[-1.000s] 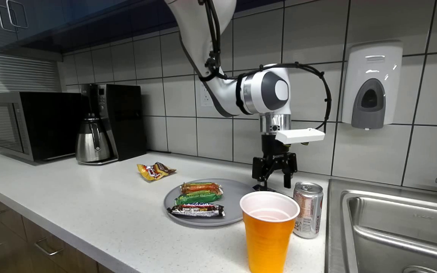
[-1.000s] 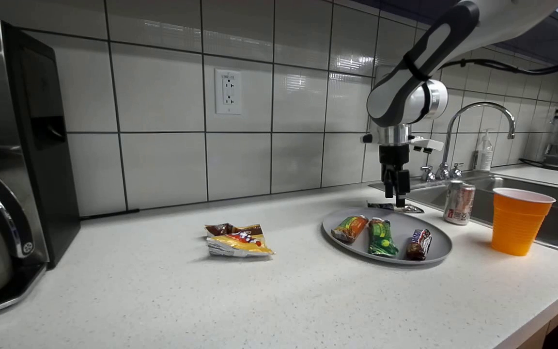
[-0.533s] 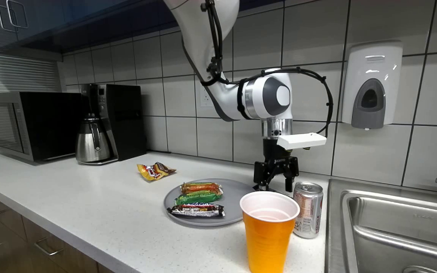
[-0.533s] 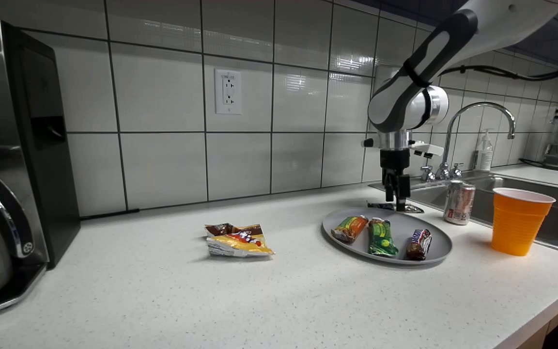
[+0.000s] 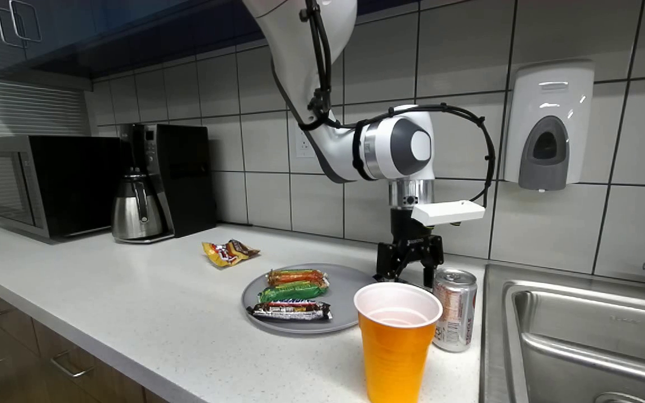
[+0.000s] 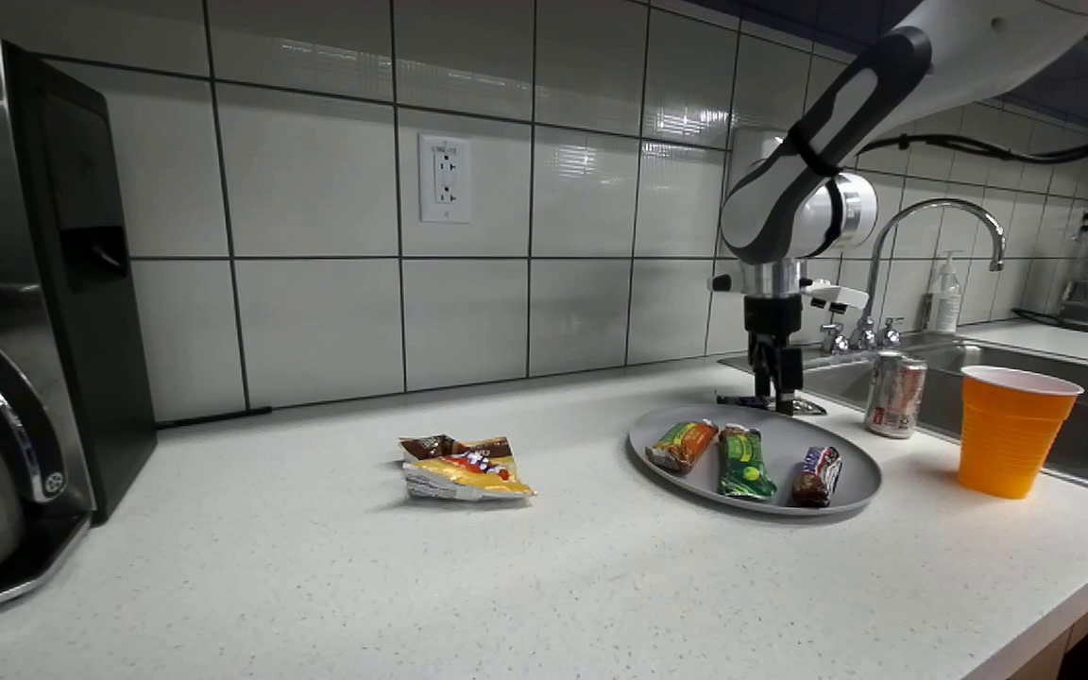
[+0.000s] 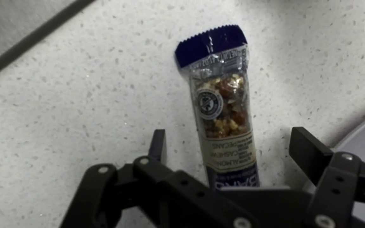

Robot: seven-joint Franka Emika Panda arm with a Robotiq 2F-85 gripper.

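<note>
Straddling a nut bar [image 7: 225, 110] from above, the gripper [image 5: 408, 275] is hanging low over the countertop [image 6: 553, 586], and from where I'm standing the work is looking only part done. Its fingers [image 7: 307, 152] are standing wide apart, one on each side of the bar, and neither is pressing on it: in the wrist view, bare speckled surface is showing between the bar and each fingertip. Whether the tips are touching the countertop, I'm not managing to tell.

The bar itself is lying flat on the countertop, with the grey plate [image 5: 347, 291] close on one side and the steel sink [image 5: 499, 336] on the other; its dark blue crimped end is pointing away from the gripper, while its near end is hiding beneath the gripper's body.

As I'm judging it, the lining-up is looking finished or nearly so, but the grip is not yet being made; closing on the bar is what's remaining, and no lift is showing. On the plate, an orange bar [image 6: 683, 446], a green bar [image 6: 746, 463] and a dark bar [image 6: 817, 477] are already resting in a row. A silver can [image 5: 454, 310] is standing upright near the gripper, an orange cup [image 5: 398, 347] is standing near the can, and a crumpled yellow-and-brown packet [image 6: 465, 469] is lying apart from the plate, toward the coffee maker [image 5: 183, 179].
</note>
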